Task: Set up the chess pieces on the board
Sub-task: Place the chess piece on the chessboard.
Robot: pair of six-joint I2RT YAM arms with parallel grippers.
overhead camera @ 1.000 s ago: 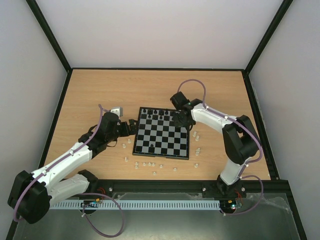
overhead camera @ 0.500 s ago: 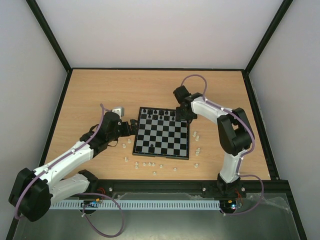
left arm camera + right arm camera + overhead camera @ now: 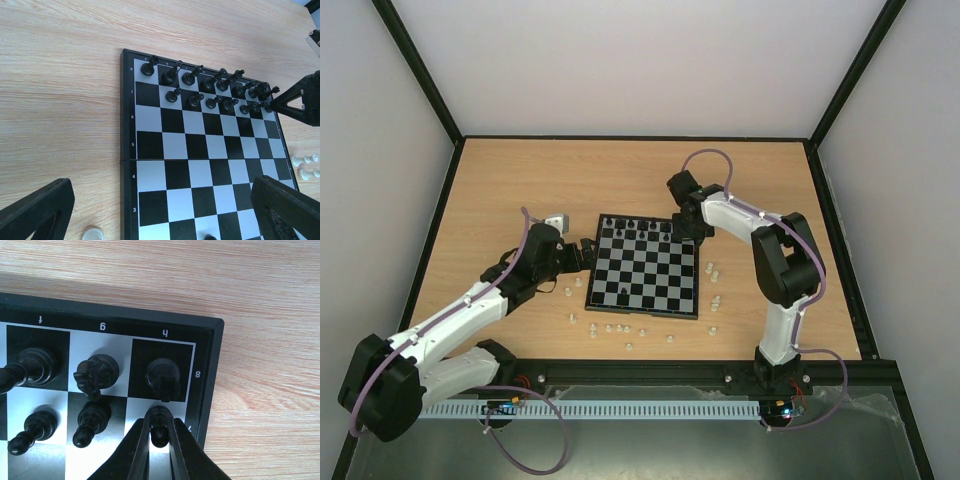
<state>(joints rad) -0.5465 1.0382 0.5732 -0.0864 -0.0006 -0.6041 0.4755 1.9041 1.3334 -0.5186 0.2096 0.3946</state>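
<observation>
A light wooden table [image 3: 620, 180] sits between white walls [image 3: 640, 60].

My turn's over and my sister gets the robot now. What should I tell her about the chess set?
Left gripper: open, empty, by the left edge of the black-and-silver checked chessboard.
Right gripper: pinching a small black pawn standing in the far-right corner, second row.
Done: black pieces fill the two far rows, except the second row's leftmost square.
Left: one stray black piece stands near the board's near edge; the cream white pieces sit off the board on the wooden table.
</observation>
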